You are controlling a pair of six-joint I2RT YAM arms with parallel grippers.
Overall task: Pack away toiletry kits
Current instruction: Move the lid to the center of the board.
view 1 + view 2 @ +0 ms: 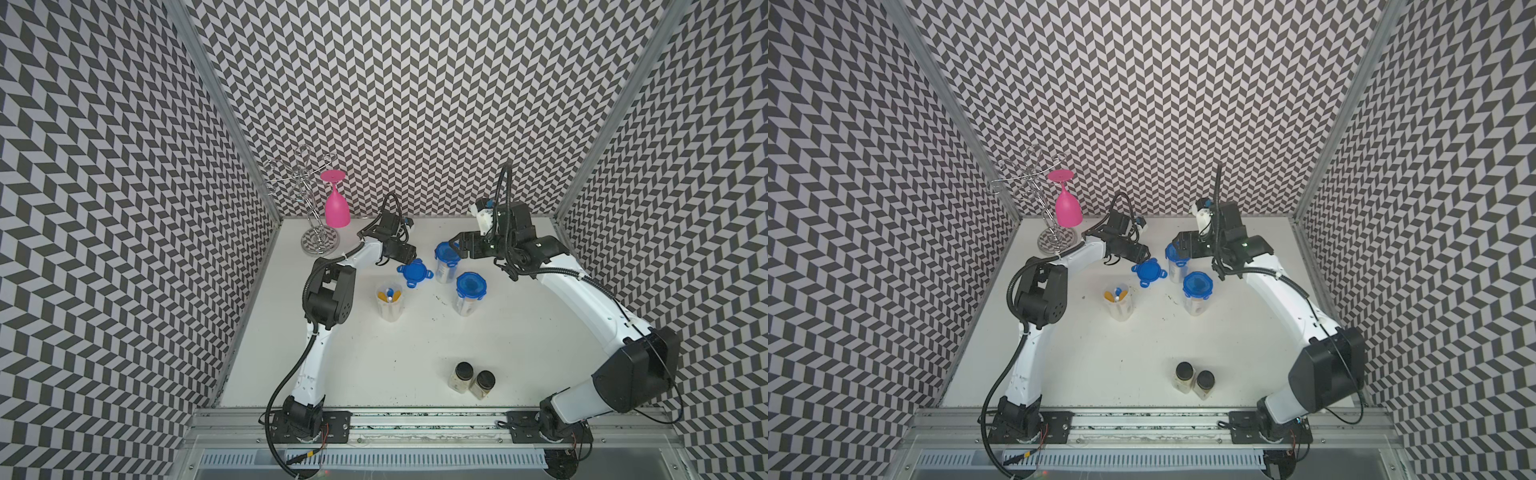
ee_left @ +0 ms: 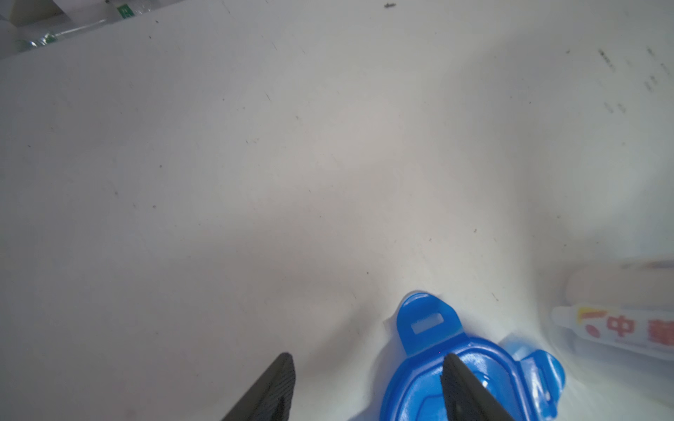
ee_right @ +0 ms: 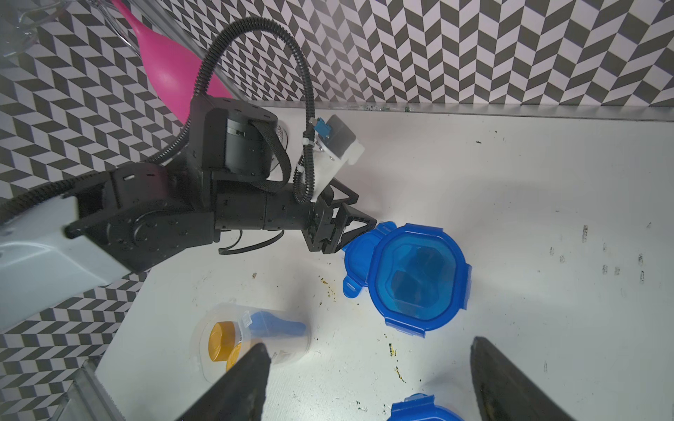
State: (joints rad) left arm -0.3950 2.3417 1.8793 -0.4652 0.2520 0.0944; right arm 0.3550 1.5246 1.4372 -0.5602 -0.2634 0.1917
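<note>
Tubs, three, tall clear plastic, mid-surface [image 1: 374, 365]. Open tub [image 1: 390, 301], left, holds gold-capped bottles [image 3: 221, 340] and a blue toothbrush [image 3: 277, 326]. Loose lid [image 1: 414, 272], glossy blue, four-tabbed, lies flat just beyond it. Far lidded tub [image 1: 446, 257] and near lidded tub [image 1: 471, 291] stand to the right. Left arm [image 1: 365, 253] reaches low, its jaws apart with one over the loose lid's edge. Right arm [image 1: 573, 286] bends over the far lidded tub, its jaws wide and empty.

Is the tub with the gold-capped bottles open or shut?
Open. The tub has no lid on; gold caps show inside; a blue lid lies beside it.

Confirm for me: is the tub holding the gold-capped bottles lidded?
No, that tub stands open; the loose blue lid lies beside it.
</note>
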